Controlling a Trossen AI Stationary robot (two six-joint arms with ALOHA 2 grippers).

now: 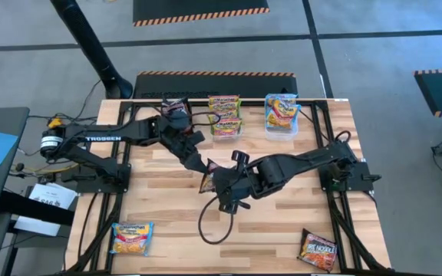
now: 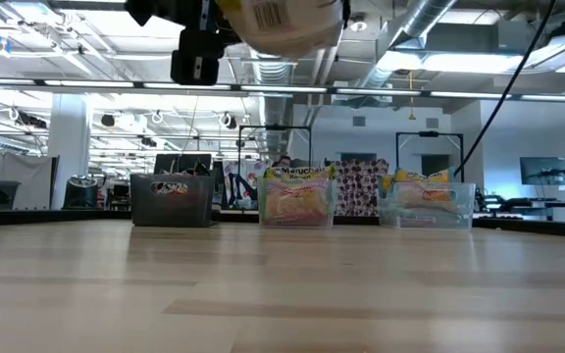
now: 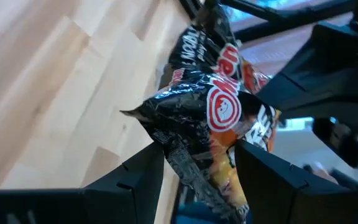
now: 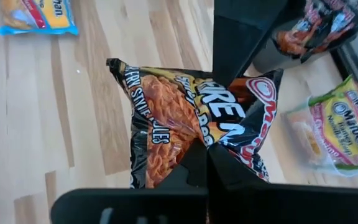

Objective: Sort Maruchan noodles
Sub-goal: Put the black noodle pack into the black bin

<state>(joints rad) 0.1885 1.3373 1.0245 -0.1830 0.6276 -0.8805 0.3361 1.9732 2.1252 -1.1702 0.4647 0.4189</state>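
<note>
Above the wooden table (image 1: 282,230), the right pincer (image 4: 207,152) clamps the dark packet (image 4: 185,124) between the left pincer's (image 3: 194,165) spread fingers.

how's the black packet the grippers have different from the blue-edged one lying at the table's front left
The black packet is dark with orange noodles printed on it; the blue-edged packet is yellow and orange. The black packet is held off the table, pinched by the right gripper, the left gripper open around it; the blue-edged packet lies flat, untouched. Both are flat noodle packets.
</note>
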